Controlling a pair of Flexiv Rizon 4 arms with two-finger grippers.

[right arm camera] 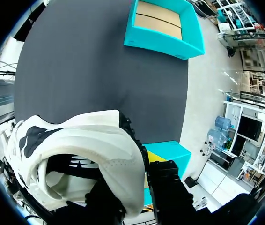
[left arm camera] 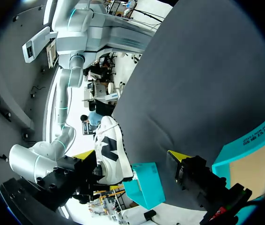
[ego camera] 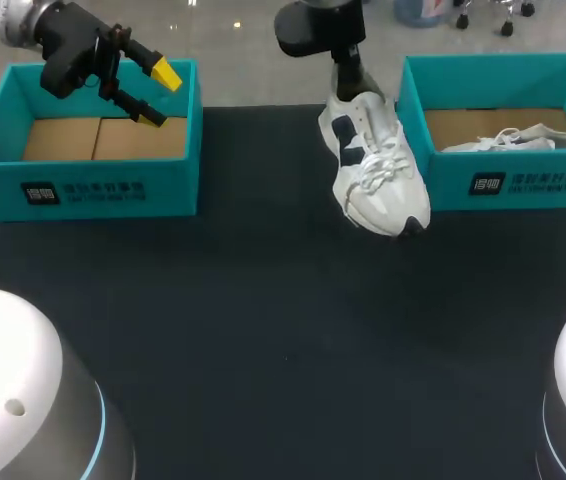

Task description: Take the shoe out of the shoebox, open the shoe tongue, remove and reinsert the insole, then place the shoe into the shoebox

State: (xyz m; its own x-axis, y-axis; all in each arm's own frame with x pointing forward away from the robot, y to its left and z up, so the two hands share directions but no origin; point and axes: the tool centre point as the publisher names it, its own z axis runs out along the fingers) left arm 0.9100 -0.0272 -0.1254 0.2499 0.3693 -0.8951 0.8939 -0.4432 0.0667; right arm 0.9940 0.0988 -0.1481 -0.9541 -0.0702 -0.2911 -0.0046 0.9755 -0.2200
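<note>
A white shoe (ego camera: 373,165) with dark side patches hangs tilted, heel up and toe down at the black table, just left of the right teal shoebox (ego camera: 503,185). My right gripper (ego camera: 348,85) is shut on its heel. In the right wrist view the heel collar (right arm camera: 90,150) fills the space between the right gripper (right arm camera: 132,190) fingers. My left gripper (ego camera: 158,97) stands open and empty over the left teal shoebox (ego camera: 83,190). In the left wrist view the shoe (left arm camera: 109,154) lies far ahead of the left gripper (left arm camera: 131,157).
A second white shoe (ego camera: 523,138) lies inside the right shoebox. The left shoebox (right arm camera: 165,28) shows only its cardboard floor. Black table surface (ego camera: 263,300) spreads wide in front of both boxes.
</note>
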